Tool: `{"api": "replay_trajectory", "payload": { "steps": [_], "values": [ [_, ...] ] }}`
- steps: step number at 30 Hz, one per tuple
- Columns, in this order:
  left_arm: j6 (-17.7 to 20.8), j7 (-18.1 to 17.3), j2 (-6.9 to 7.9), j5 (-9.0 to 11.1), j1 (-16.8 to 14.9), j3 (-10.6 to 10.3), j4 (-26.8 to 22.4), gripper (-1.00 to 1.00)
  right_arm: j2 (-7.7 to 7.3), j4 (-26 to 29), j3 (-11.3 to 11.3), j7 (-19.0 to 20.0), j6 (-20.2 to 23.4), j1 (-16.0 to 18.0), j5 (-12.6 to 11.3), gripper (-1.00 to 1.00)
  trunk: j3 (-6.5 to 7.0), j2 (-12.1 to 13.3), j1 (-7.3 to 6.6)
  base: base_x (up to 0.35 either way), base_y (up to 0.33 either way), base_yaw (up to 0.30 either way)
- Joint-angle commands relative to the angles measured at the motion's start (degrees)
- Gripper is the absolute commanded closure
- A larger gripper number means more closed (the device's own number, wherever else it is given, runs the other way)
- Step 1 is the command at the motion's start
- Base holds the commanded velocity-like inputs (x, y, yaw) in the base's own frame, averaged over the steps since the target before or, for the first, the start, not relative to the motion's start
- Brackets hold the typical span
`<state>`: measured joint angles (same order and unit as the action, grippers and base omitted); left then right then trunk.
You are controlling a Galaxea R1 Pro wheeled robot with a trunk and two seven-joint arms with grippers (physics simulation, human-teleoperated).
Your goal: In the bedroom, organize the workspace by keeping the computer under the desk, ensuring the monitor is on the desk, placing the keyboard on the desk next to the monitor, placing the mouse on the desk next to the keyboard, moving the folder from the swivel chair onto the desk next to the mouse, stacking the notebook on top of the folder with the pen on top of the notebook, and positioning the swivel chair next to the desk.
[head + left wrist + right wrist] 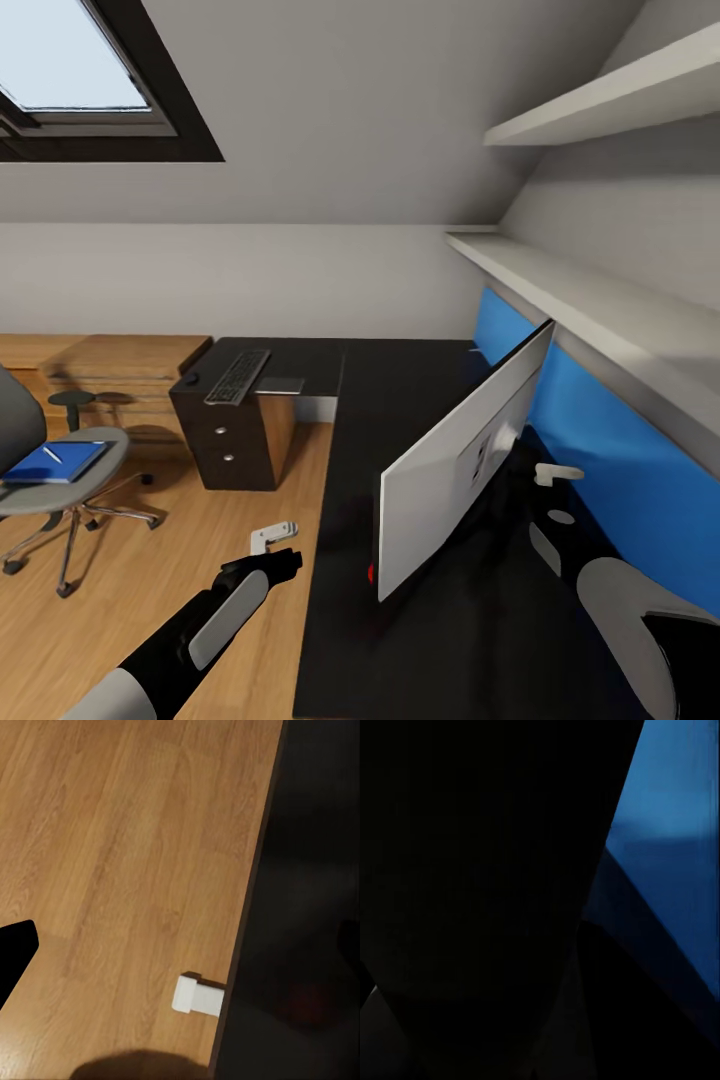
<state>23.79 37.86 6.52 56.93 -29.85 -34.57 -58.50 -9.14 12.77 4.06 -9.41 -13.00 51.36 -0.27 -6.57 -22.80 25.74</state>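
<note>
Monitor [465,455] is held by the right gripper above the tabletop [400,620], frame centre; keyboard [238,376] and folder [55,462], left, remain unplaced. Whether the left hand is clenched cannot be told.

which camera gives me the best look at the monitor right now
The head view: the monitor shows whole there, its pale back turned to the camera, held over the black desk by the right gripper. The right wrist view gives just a large dark shape against the blue panel, possibly the monitor up close.
</note>
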Motion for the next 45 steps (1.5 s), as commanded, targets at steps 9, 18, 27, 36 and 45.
{"api": "replay_trajectory", "payload": {
  "steps": [9, 18, 27, 36, 45],
  "values": [
    [0.1, 0.5, 0.07, 0.4, -0.1, -0.2, -0.1, -1.00, 0.00, -0.2, -0.7, 0.0, -0.4, 0.1, -0.5, 1.00, -0.14, -0.1, 0.04, 0.000, 0.000, -0.022],
    [0.0, 0.5, 0.07, 0.3, -0.1, -0.2, -0.1, -1.00, 0.00, -0.2, -0.7, 0.0, -0.4, 0.1, -0.5, 1.00, -0.14, -0.1, 0.04, 0.128, 0.000, 0.000],
    [-0.1, 0.5, 0.02, 0.3, -0.1, -1.3, -0.1, -1.00, 0.00, -0.1, -0.7, -0.1, -0.4, 0.1, -0.5, 1.00, -0.14, -0.1, 0.04, 0.137, -0.066, 0.000],
    [0.0, 0.5, 0.05, 0.3, -0.1, -2.1, -0.1, -1.00, 0.00, -0.1, -0.7, -0.2, -0.4, 0.1, -0.5, 1.00, -0.14, -0.1, 0.04, 0.021, -0.012, 0.000],
    [0.0, 0.5, 0.07, 0.3, 0.0, -2.1, -0.1, -1.00, 0.09, -0.2, -0.7, -0.2, -0.3, 0.1, -0.5, 1.00, -0.14, -0.1, 0.04, 0.000, 0.000, 0.000]
  ]
}}
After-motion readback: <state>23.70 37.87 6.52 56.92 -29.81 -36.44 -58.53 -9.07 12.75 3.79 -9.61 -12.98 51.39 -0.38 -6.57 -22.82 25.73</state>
